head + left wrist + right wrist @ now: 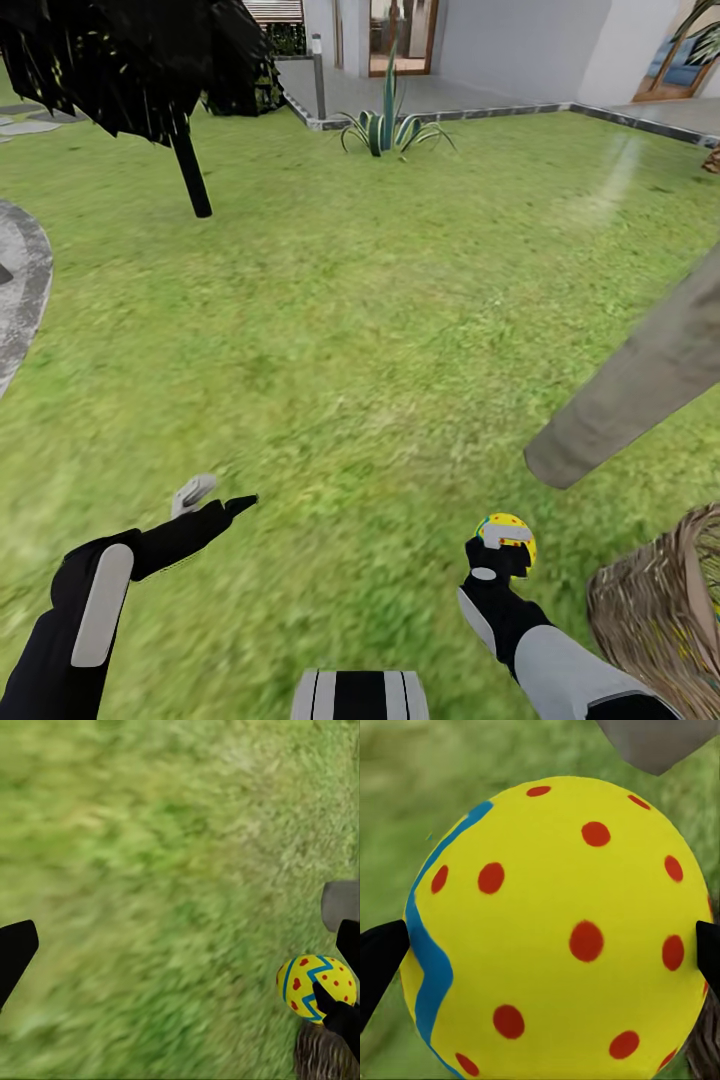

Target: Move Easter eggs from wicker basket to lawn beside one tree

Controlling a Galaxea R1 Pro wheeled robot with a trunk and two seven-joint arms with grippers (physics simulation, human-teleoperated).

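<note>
The right gripper (503, 545) is closed on an egg (508, 530), carried above the lawn (380, 330) clear of the basket (660, 610) at 5 o'clock, apparently so it can go to the trunk (640, 380) slanting in at 3 o'clock. The left gripper (215, 500) hangs open and empty at 8 o'clock, out of the way. A black tree (190, 170) stands at 11 o'clock and a spiky plant (388, 125) at 12, both well apart; nothing blocks the short path to the trunk.

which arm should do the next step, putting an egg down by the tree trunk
Right. The right tool already holds an Easter egg between its fingers, and the pale tree trunk stands on its side, just ahead. The left tool is open, holds nothing, and hangs over bare lawn farther away.
</note>
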